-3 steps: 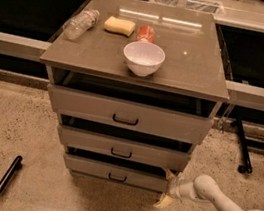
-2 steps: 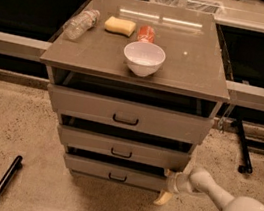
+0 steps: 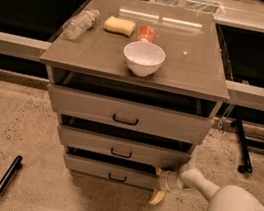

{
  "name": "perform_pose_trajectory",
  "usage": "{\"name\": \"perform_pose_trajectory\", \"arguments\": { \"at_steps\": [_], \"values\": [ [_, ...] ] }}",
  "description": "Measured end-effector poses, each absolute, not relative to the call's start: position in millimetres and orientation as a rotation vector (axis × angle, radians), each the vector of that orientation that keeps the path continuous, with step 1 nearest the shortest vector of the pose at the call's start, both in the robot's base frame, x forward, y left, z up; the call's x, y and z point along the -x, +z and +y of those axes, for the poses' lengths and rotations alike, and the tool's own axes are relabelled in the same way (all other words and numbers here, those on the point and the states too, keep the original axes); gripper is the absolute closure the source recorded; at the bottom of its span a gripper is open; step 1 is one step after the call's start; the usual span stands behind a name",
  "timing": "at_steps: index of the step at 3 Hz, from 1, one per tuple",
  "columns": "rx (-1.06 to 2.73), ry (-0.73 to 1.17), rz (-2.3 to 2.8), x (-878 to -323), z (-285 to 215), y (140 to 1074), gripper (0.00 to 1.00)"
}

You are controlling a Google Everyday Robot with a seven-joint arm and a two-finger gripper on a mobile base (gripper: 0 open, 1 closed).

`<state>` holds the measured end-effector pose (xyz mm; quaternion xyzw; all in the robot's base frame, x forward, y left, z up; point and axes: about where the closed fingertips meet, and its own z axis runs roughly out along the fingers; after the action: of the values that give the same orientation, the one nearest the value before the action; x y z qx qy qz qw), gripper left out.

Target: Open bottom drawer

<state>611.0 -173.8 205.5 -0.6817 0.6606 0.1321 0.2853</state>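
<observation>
Three drawers sit stacked in the grey-brown cabinet (image 3: 198, 73), each front narrower than the one above, and each stands out a little with a dark gap over it. Lowest of them, just above the speckled floor (image 3: 12, 122), is the bottom drawer (image 3: 95, 168), with its small black bar handle (image 3: 117, 177) at the middle of the front.

From the lower right the robot's pale arm (image 3: 200, 184) reaches in towards the cabinet, and the gripper (image 3: 157, 184) is at the right-hand end of the bottom drawer's front, well to the right of the handle. Its yellowish fingers (image 3: 157, 197) stand apart: one is up by the top edge of the drawer front, the other points down past the drawer's lower edge towards the floor. The gripper looks open to me, with the corner of the drawer front in or just beside the gap. Whether it touches the drawer, I cannot tell.

On the cabinet's top stand a white bowl (image 3: 143, 58) near the front, a red can (image 3: 146, 33) behind it, a yellow sponge (image 3: 119, 25) to the left of the can, and a clear plastic bottle (image 3: 80, 23) lying on its side by the left edge.
</observation>
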Motion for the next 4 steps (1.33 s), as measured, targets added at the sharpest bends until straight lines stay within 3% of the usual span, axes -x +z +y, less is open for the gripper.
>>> {"name": "perform_pose_trajectory", "arguments": {
  "at_steps": [1, 2, 3, 4],
  "values": [
    [1.814, 0.360, 1.769, -610.2, -174.8, 203.6, 0.19],
    [1.785, 0.383, 1.779, -607.3, -178.1, 197.4, 0.18],
    [1.785, 0.383, 1.779, -607.3, -178.0, 197.3, 0.01],
    [1.797, 0.357, 1.805, -605.5, -173.0, 191.5, 0.00]
  ]
}}
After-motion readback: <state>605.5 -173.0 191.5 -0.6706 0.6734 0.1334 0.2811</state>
